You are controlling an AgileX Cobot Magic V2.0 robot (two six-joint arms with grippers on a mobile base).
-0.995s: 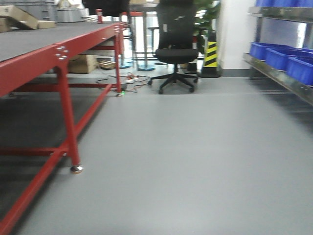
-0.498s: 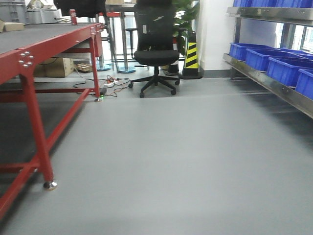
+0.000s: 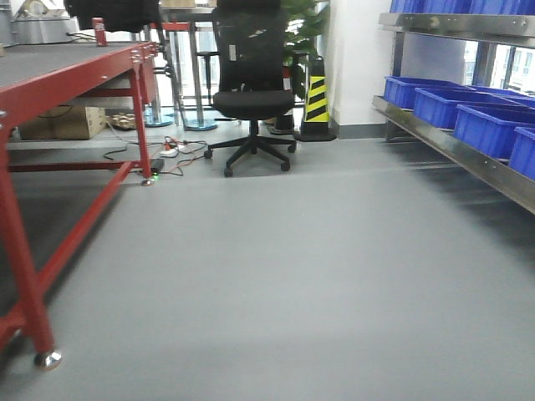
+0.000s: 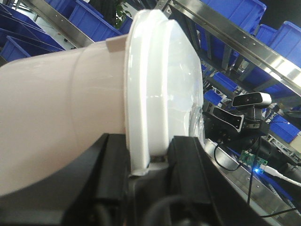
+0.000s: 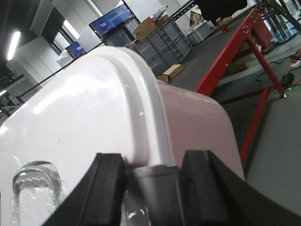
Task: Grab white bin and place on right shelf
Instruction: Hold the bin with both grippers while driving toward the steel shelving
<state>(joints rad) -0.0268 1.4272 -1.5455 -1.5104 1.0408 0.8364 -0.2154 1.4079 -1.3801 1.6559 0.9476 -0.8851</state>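
Note:
The white bin is held between both grippers and does not show in the front view. In the left wrist view its pinkish-beige body (image 4: pixel 56 108) and white lid (image 4: pixel 160 84) take up the left and middle of the frame. My left gripper (image 4: pixel 148 160) is shut on the lid's rim. In the right wrist view the lid (image 5: pixel 80 108) and body (image 5: pixel 193 127) show, and my right gripper (image 5: pixel 150 174) is shut on the rim at the other end. The right shelf (image 3: pixel 451 144), stainless steel, runs along the right of the front view. Its rails also show behind the bin in the left wrist view (image 4: pixel 244 47).
Blue open crates (image 3: pixel 485 125) sit on the shelf tiers. A red-framed table (image 3: pixel 75 83) stands at the left, its foot near the bottom left. A black office chair (image 3: pixel 251 100), a yellow-black cone (image 3: pixel 316 96) and floor cables (image 3: pixel 167 154) are ahead. Grey floor lies between.
The front view has swung right and moved forward: the table, chair and cone slid left and the steel shelf with blue crates came further into view.

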